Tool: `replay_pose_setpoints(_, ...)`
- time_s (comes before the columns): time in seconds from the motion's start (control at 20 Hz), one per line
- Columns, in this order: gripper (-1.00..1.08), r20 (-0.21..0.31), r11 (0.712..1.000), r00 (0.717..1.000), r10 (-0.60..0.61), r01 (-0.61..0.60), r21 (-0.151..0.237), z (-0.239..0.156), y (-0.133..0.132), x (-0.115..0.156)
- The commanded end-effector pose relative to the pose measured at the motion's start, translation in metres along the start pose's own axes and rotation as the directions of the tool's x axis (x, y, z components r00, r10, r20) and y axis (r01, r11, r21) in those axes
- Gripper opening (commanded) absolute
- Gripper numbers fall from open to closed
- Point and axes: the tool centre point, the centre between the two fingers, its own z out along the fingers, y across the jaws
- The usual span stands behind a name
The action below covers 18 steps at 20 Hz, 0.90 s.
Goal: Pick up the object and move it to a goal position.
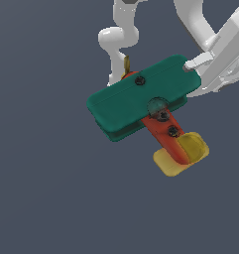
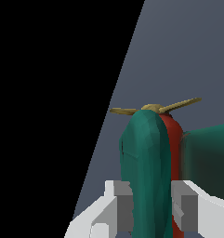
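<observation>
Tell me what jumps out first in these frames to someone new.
The toy airplane dominates the middle of the exterior view: broad teal wings, red body, yellow tail toward the lower right. The white gripper reaches in from the exterior view's upper right, and in the wrist view its jaws sit on either side of a teal wing edge.

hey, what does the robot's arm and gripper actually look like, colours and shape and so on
The arm is glossy white, built of rounded tubular links with bulbous joints. The gripper has a boxy white body and two blocky white fingers with grey inner pads. No cables or markings show.
</observation>
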Motion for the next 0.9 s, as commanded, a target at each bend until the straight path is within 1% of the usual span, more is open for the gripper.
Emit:
replay_pose_setpoints(0.0, -1.0, 0.0, 1.0, 1.0, 0.005, -0.005, 0.001, -0.003, -0.01, -0.001)
replay_pose_setpoints(0.25, -1.0, 0.0, 1.0, 1.0, 0.005, -0.005, 0.001, -0.005, -0.016, -0.003)
replay_pose_setpoints(0.45, -1.0, 0.0, 1.0, 1.0, 0.002, -0.002, -0.001, -0.005, -0.014, -0.003)
replay_pose_setpoints(0.75, -1.0, 0.0, 1.0, 1.0, 0.002, -0.002, -0.001, 0.001, -0.038, 0.01)
replay_pose_setpoints(0.85, -1.0, -0.001, 1.0, 1.0, 0.002, -0.002, -0.001, 0.002, -0.041, 0.011)
